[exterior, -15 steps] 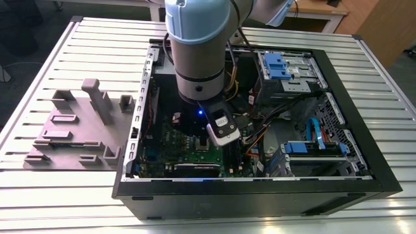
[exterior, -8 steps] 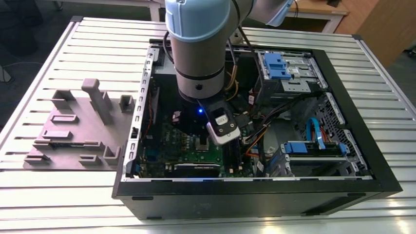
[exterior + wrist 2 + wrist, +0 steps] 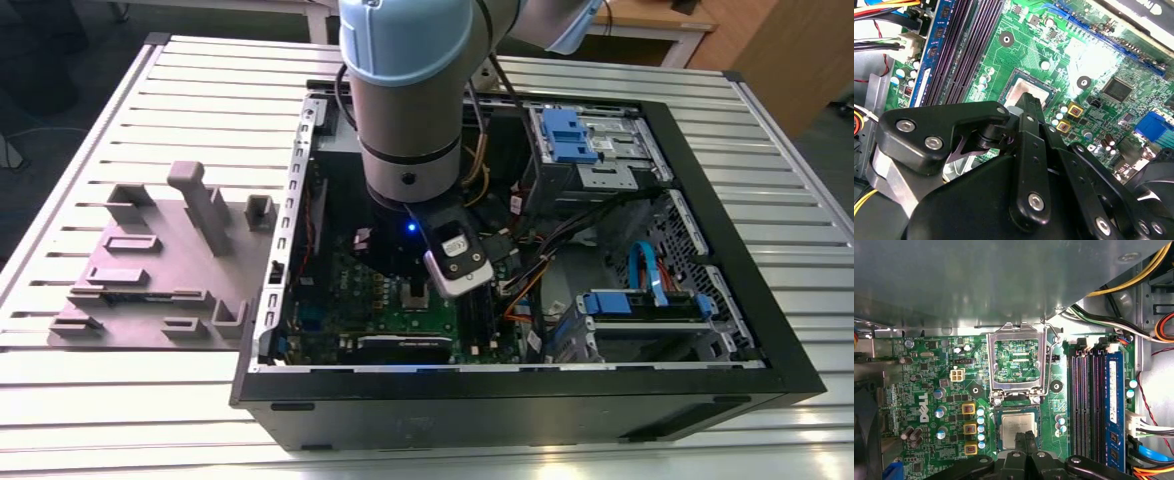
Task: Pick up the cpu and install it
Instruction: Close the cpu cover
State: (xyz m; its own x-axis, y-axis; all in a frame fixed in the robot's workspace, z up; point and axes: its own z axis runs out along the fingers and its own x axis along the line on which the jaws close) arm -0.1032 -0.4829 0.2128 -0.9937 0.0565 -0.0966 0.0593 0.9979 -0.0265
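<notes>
Progress looks well along from my console. At the exterior view's left, the grey parts fixture point(image 3: 147, 270) sits on the slatted table point(image 3: 120, 410), and I see no chip on it. In the middle of that frame the open computer case point(image 3: 534, 395) lies on its side, with the arm point(image 3: 407, 100) reaching down into it over the green motherboard point(image 3: 354, 300). Toward the exterior view's right are the drive bays point(image 3: 587, 140) with blue tabs.

In the first wrist view the cpu point(image 3: 1015, 424) lies flat inside its socket, silvery top up and apparently square to the socket's edges. The gripper point(image 3: 1025, 441) has its fingers drawn together with nothing between them. Their tips are on or just above the chip's edge nearest the wrist, and I cannot tell whether they touch it. The hinged metal load plate point(image 3: 1016, 362) stands swung open just beside the socket, not clamped over the chip. The memory sticks point(image 3: 1086, 400) run alongside.

My judgement: picking and placing are done, and closing and latching the plate remains.
</notes>
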